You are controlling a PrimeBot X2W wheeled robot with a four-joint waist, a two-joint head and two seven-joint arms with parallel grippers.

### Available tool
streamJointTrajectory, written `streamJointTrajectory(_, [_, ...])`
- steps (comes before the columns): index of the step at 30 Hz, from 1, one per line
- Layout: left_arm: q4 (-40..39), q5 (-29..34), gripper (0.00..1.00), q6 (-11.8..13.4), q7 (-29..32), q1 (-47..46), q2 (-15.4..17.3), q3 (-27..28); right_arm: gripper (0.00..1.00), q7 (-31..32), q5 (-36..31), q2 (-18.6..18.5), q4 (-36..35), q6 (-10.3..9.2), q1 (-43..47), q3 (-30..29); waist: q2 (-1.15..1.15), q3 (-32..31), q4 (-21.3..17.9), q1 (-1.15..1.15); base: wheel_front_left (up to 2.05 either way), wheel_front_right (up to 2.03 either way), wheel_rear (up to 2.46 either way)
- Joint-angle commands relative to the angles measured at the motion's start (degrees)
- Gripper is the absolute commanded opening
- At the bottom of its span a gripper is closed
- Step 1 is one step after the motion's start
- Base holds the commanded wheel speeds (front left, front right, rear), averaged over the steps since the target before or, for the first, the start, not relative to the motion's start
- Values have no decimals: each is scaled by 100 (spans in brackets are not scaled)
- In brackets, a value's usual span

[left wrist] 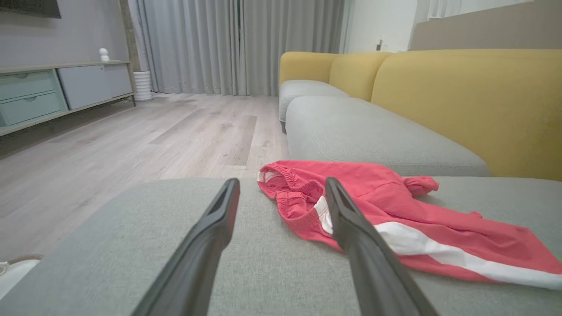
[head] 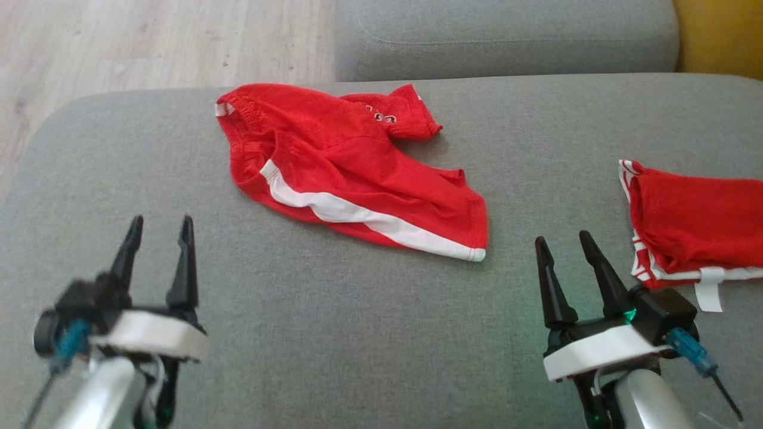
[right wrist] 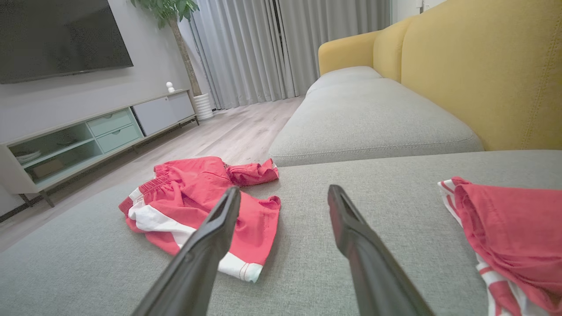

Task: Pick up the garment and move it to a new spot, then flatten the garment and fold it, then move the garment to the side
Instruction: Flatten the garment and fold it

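On the grey fabric sofa cushion (head: 357, 333), the crumpled red shorts with a white side stripe (head: 351, 179) lie ahead, long axis slanting from waistband nearer the left gripper (head: 162, 221) to hem nearer the right gripper (head: 562, 238); both pairs of fingers spread, empty

Soft daylight, blurry left hand (head: 162, 223)

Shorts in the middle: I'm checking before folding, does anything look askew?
Yes. The shorts lie crumpled and slanted on the grey cushion, one leg bunched at the far edge; not flat yet.
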Motion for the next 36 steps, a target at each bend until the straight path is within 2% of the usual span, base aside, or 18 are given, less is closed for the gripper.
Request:
streamJointTrajectory(1, [-349, 165, 100, 103, -65, -245, 102, 383, 100, -62, 8, -9, -159, 39, -117, 103, 0, 15, 17, 1, 0, 0, 0])
streamJointTrajectory(3, [-788, 335, 100, 251, -68, 116, -142, 668, 100, -62, -10, -9, -159, 39, -102, 76, 0, 34, 46, 1, 0, 0, 0])
streamJointTrajectory(6, [-1183, 644, 100, 276, -69, 526, -415, 924, 100, -62, -29, -9, -142, 39, -106, 52, 0, 51, 78, 1, 0, 0, 0])
streamJointTrajectory(14, [-1252, 1101, 100, -124, -70, 637, -872, 1046, 100, 184, -255, -9, 333, 39, -442, 244, 0, 273, 233, 1, 0, 0, 0])
streamJointTrajectory(23, [-936, 1363, 100, -547, -70, 451, -1285, 1105, 100, 669, 100, -9, 1745, 39, -1281, 658, 0, 571, 552, 1, 0, 0, 0])
streamJointTrajectory(28, [-819, 1486, 100, -709, -71, 404, -1423, 1238, 100, 592, 389, -9, 2355, 39, -1603, 777, 0, 632, 676, 1, 0, 0, 0])
streamJointTrajectory(35, [-729, 1636, 100, -836, -71, 401, -1554, 1416, 100, 353, 697, -9, 2696, 39, -1811, 1042, 0, 633, 694, 1, 0, 0, 0])
streamJointTrajectory(36, [-716, 1660, 100, -856, -71, 405, -1576, 1440, 57, 312, 736, -9, 2731, 39, -1840, 1078, 0, 629, 686, 1, 0, 0, 0])
